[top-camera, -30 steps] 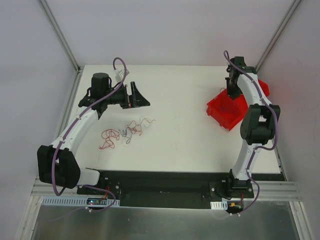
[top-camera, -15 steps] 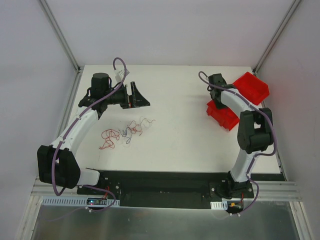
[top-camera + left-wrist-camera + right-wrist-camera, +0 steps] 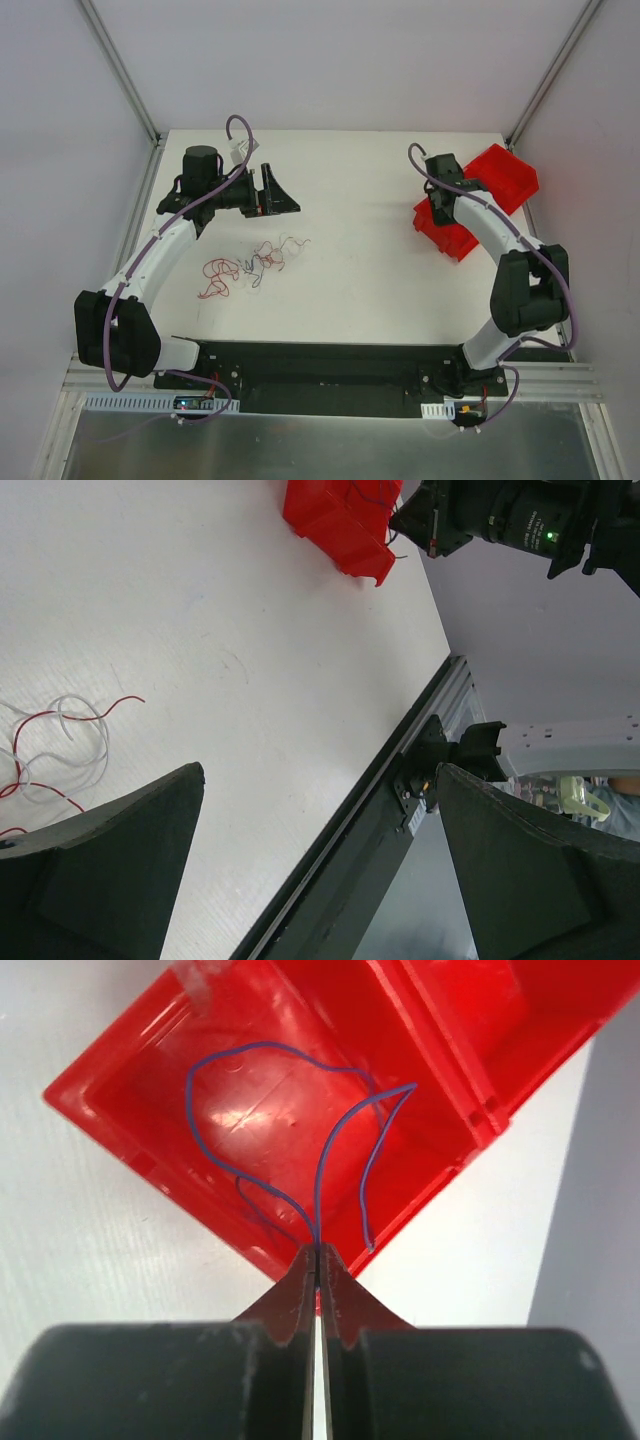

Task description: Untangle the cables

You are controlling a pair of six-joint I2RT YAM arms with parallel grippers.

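Observation:
A tangle of thin red, purple and whitish cables (image 3: 262,258) lies on the white table, with looser red loops (image 3: 218,275) to its left. Red and whitish strands show in the left wrist view (image 3: 62,742). My left gripper (image 3: 283,197) hovers above and behind the tangle, open and empty (image 3: 320,865). My right gripper (image 3: 441,192) is over the front red bin (image 3: 452,238). It is shut (image 3: 318,1260) on a thin blue-purple cable (image 3: 322,1155) that loops over the bin's inside.
A second red bin (image 3: 508,175) sits behind and to the right of the front one. The bins also show in the left wrist view (image 3: 335,525). The table's right edge and frame rail (image 3: 400,770) run close to the bins.
My right arm has swung its wrist left and nearer, from over the back bin to over the front bin, with its elbow moving right. The left arm and the tangle have not moved.

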